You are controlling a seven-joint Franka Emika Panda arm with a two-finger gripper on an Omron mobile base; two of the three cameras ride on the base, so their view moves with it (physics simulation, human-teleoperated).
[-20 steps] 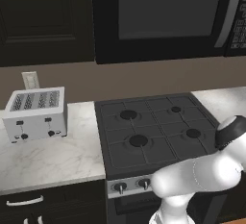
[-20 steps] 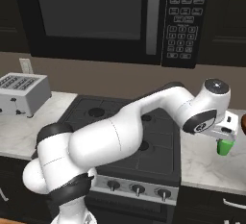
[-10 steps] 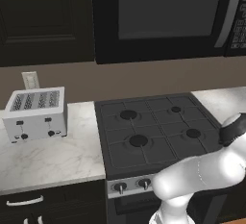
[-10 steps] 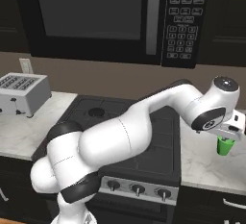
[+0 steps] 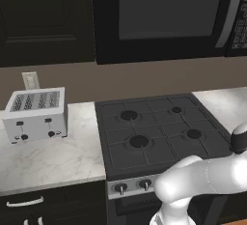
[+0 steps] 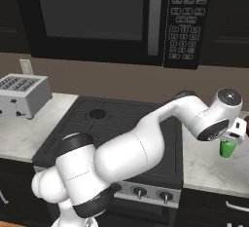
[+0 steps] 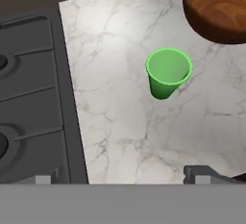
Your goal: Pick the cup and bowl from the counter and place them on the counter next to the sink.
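Observation:
The green cup stands upright on the white marble counter, a little right of centre in the hand view. The reddish-brown bowl sits beyond it at the top right corner, cut by the frame edge. My gripper hovers above the counter, open, with its two fingertips wide apart and nothing between them. From the right base view the gripper hangs just above the cup on the counter to the right of the stove. The sink is out of view.
A black stovetop lies left of the cup, its edge close by in the hand view. A white toaster stands on the left counter. A microwave hangs overhead, above the arm.
The arm has swung further right, carrying the hand over the green cup. The jaws stayed open and the cup has not moved.

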